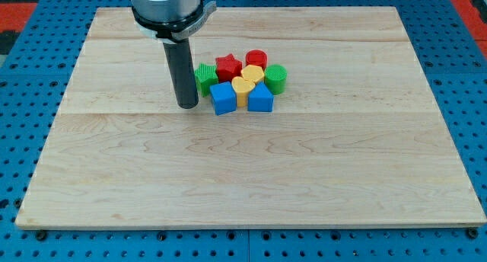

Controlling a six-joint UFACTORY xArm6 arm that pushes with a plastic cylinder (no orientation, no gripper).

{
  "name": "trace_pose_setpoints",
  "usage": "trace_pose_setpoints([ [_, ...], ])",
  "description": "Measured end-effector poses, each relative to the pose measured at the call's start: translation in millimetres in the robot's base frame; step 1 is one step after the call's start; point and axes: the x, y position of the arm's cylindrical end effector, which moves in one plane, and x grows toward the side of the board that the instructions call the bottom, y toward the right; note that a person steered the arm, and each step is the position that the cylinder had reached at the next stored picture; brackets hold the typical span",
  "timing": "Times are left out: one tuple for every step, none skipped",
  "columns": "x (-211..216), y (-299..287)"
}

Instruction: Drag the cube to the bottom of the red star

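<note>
My tip (187, 104) has no jaws. It rests on the wooden table (243, 170), at 9 o'clock of the blue plastic cube (223, 98), which already sits at 6 o'clock of the red plastic star (227, 66). A careless push could scatter the packed cluster.

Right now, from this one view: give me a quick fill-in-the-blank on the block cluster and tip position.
1. My tip sits to the view's ____ of the cluster.
2. The cube near my tip is the ____ one.
3. The red star lies toward the view's ____ from that cube.
4. The round block at the cluster's right end is ____.

Missing words: left; blue; top; green
</note>
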Motion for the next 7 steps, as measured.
trace_pose_setpoints([
  [0, -3],
  [0, -14],
  [0, -15],
  [0, -18],
  [0, -18],
  [22, -4],
  [31, 1],
])
